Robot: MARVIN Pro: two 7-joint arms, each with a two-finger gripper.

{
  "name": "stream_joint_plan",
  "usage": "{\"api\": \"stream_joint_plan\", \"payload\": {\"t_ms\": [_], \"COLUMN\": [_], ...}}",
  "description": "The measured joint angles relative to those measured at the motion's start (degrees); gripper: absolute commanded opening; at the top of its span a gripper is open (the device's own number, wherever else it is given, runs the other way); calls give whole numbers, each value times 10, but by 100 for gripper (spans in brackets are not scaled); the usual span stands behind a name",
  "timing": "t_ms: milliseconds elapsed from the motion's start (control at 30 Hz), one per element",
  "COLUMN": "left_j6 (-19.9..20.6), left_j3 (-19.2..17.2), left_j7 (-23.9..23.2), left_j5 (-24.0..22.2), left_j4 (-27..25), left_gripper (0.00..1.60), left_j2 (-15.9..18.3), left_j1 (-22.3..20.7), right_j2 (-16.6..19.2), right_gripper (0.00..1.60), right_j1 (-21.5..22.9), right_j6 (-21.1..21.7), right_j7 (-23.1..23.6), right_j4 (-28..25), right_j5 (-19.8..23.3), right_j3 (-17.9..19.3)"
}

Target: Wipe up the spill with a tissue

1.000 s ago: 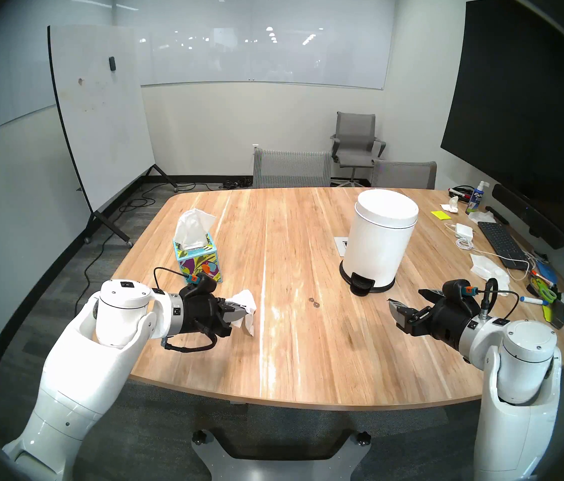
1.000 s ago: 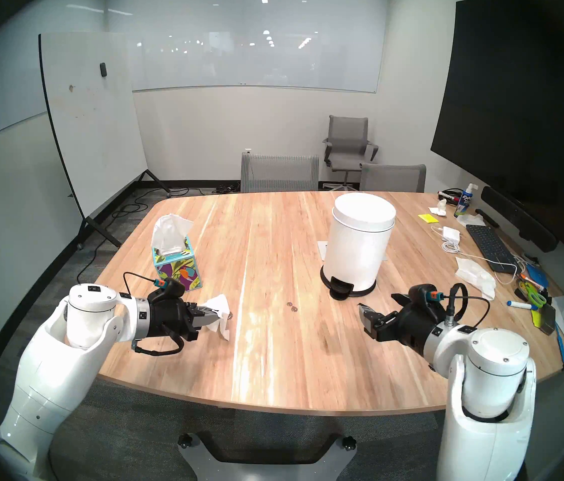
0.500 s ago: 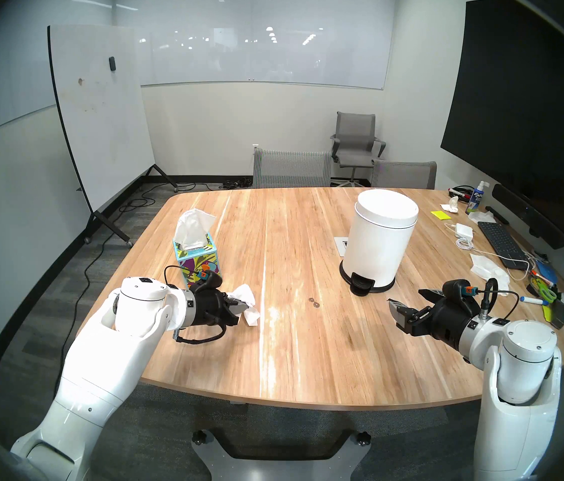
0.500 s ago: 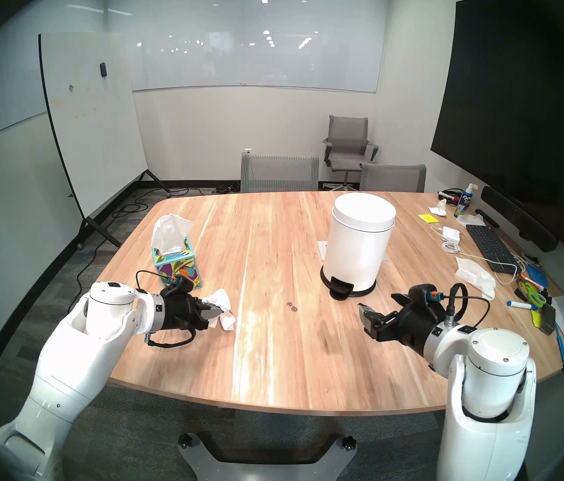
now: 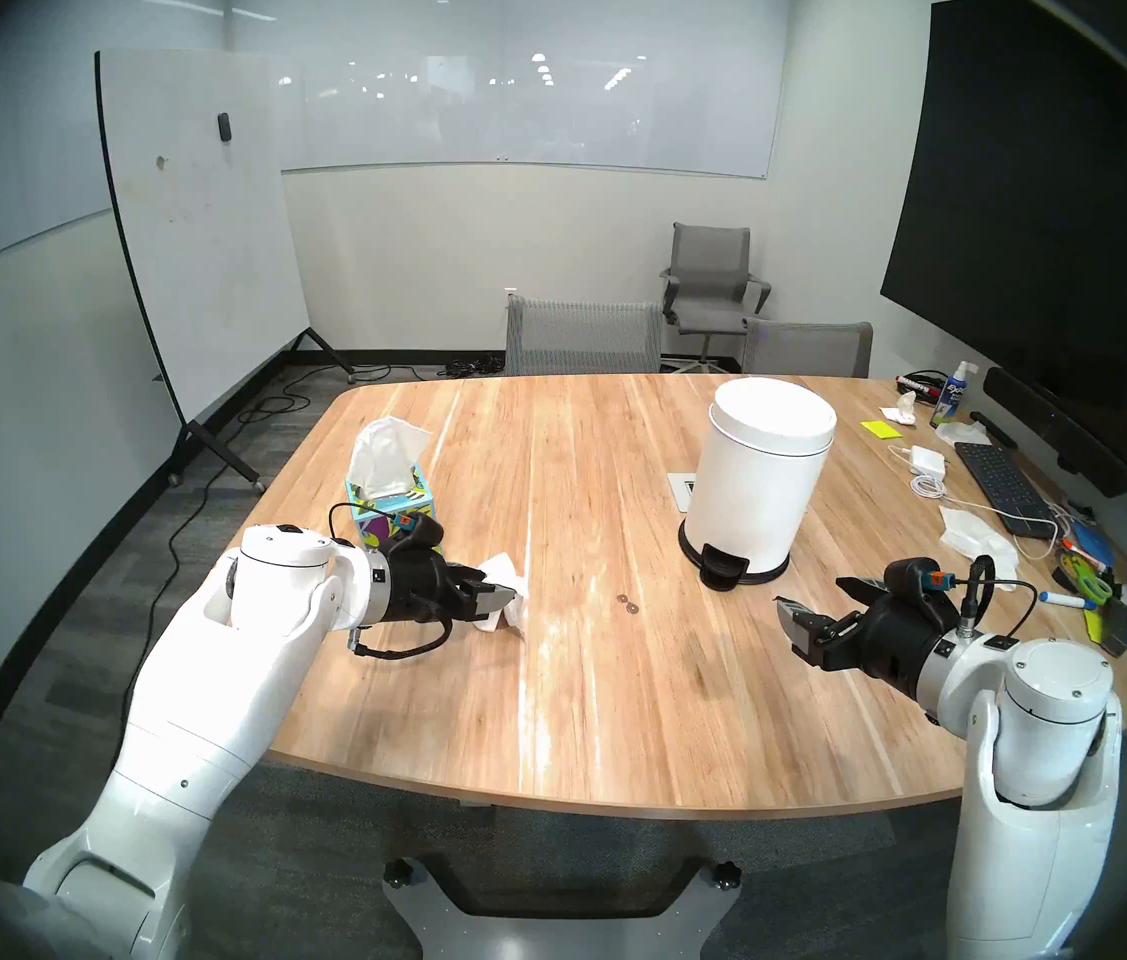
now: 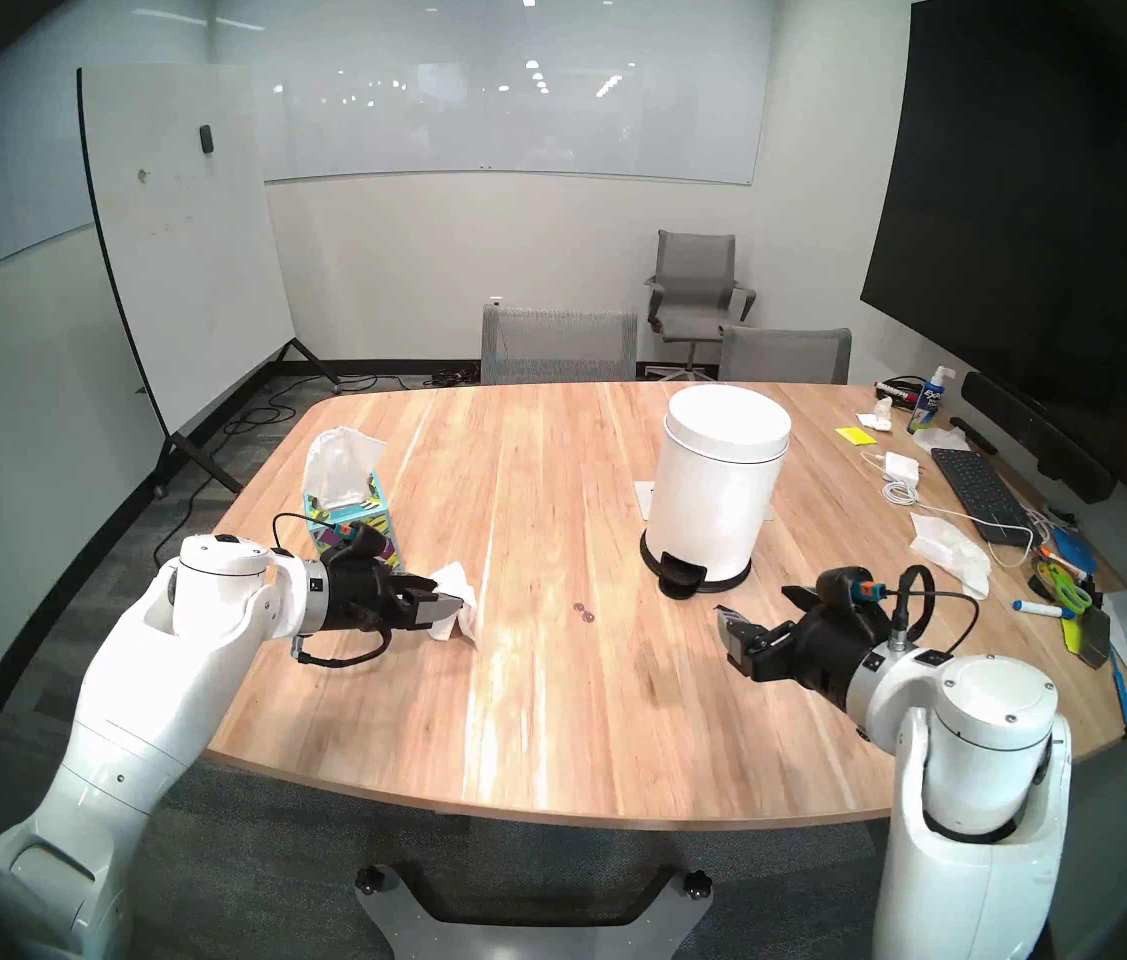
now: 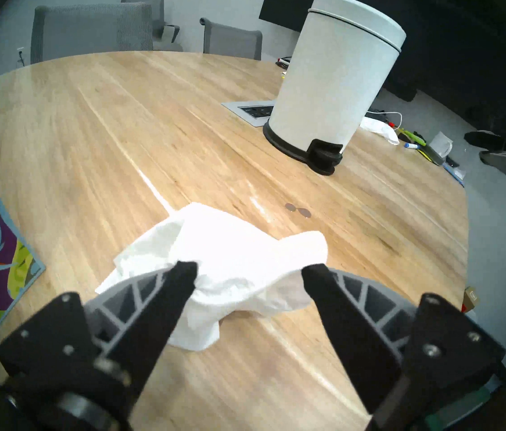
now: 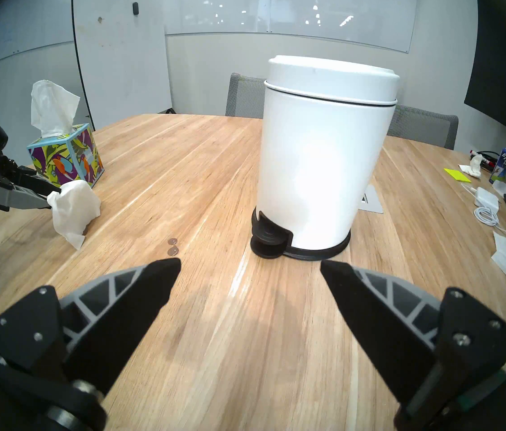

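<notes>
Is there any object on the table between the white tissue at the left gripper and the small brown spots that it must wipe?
Nothing visible does. Between the tissue at the left gripper and the spill lies only bare table. The pedal bin stands beyond the spots, off that line.

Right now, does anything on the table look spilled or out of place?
Yes. The spill, two dark spots before the pedal bin, is unwiped; the tissue sits crumpled short of it between the left gripper's parted fingers.

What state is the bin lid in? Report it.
Shut: the lid sits flat on the white bin, no gap showing.
</notes>
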Motion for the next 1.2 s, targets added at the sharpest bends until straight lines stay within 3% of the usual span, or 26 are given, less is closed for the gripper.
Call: {"api": "stream_joint_plan", "payload": {"t_ms": [100, 200, 333, 800, 1200], "left_j6": [10, 21, 34, 38, 92], "left_j3": [-9, -20, -37, -46, -65], "left_j7": [-12, -19, -28, -34, -49], "left_j5": [-9, -15, -23, -27, -53], "left_j4": [-22, -43, -67, -67, -54], "left_gripper": [138, 160, 160, 160, 160], "left_j2": [8, 14, 24, 28, 33], "left_j1": [9, 18, 34, 40, -8], "right_j2": [0, 0, 0, 0, 0], "right_gripper": [160, 160, 160, 160, 160], "right_j1": [0, 0, 0, 0, 0], "right_j6": [0, 0, 0, 0, 0], "right_j7": [0, 0, 0, 0, 0], "right_j4": [0, 0, 0, 0, 0], "right_j5": [0, 0, 0, 0, 0], "right_j3": [0, 0, 0, 0, 0]}}
